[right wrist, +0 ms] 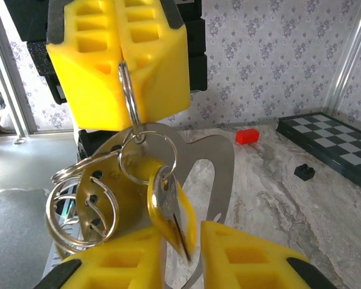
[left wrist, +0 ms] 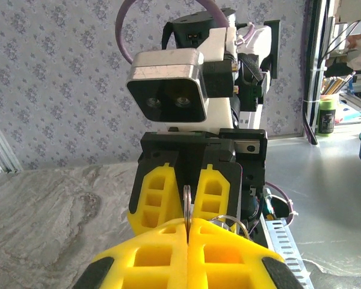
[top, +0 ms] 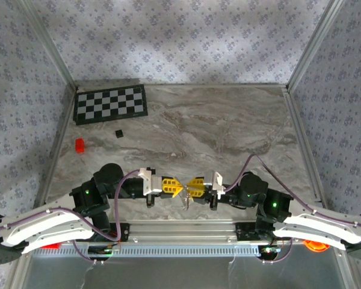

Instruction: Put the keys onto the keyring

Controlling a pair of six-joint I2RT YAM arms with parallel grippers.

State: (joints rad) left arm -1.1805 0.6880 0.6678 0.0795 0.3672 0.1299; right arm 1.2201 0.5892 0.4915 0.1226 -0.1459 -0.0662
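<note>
Two grippers are facing tip to tip above the table (top: 228, 132), near its front edge. The left gripper (top: 178, 186) is pinching the keyring (right wrist: 128, 96) tight. The right gripper (right wrist: 183, 247) is standing slightly parted, the key (right wrist: 168, 205) hanging between its fingers.

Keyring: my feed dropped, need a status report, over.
Left gripper shut on keyring. Right gripper jaws either side of yellow key, grip unclear. Metal tag and spare rings dangle beside it.
</note>
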